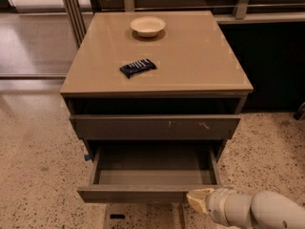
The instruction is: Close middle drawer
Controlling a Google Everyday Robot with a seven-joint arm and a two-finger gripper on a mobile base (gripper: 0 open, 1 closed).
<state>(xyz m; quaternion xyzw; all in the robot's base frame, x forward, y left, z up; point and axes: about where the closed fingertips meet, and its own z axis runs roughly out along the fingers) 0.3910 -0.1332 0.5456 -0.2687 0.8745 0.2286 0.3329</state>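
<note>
The middle drawer of the tan-topped cabinet stands pulled out, and its empty grey-brown inside shows. Its plain flat front faces the camera near the bottom of the camera view. My gripper, a cream tip on a white arm, comes in from the lower right. It sits at the right end of the drawer's front panel, level with its lower edge and touching or nearly touching it. The drawer front with white scratch marks above stands slightly out from the cabinet.
A cream bowl and a dark blue snack packet lie on the cabinet top. Speckled terrazzo floor surrounds the cabinet. A dark counter base stands to the right, and metal posts stand at the back left.
</note>
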